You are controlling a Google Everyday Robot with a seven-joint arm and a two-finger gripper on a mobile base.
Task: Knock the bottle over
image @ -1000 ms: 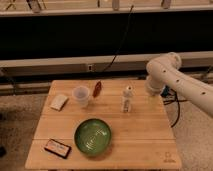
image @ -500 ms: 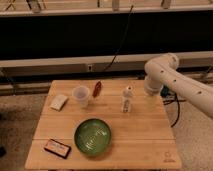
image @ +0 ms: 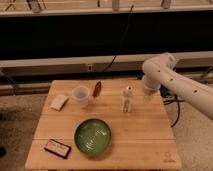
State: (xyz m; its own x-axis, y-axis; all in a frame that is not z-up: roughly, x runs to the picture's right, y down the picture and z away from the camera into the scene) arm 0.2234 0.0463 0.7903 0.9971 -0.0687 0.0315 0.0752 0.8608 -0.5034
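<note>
One sideways push is all this step needs. The bottle (image: 127,99) stands upright on the worktop (image: 145,132), toward the back and between the cup (image: 80,95) and your arm. Your hand (image: 149,94) hangs at the arm's end just beside the bottle, on the side away from the cup, near the worktop's back corner. It is not touching the bottle. You cannot tell from this view whether the hand is spread or pressed together, so check that before you move.

Meet the bottle high, near the cap. It is slim and probably light, so a low touch will likely make it slide upright instead of tipping. Bring the hand down only as far as that level and keep it off the wood.

Sweep toward the cup in a short, steady stroke. That side has bare wood for the bottle to land on. The red thing (image: 97,88) lies beyond that gap and a little further back, and the green bowl (image: 93,136) sits nearer the front, so aim the fall between them.

Stop as soon as the bottle goes over. Pushing on would likely shove it into the cup. A round bottle may also roll once down, so keep the stroke gentle and do not chase it.
</note>
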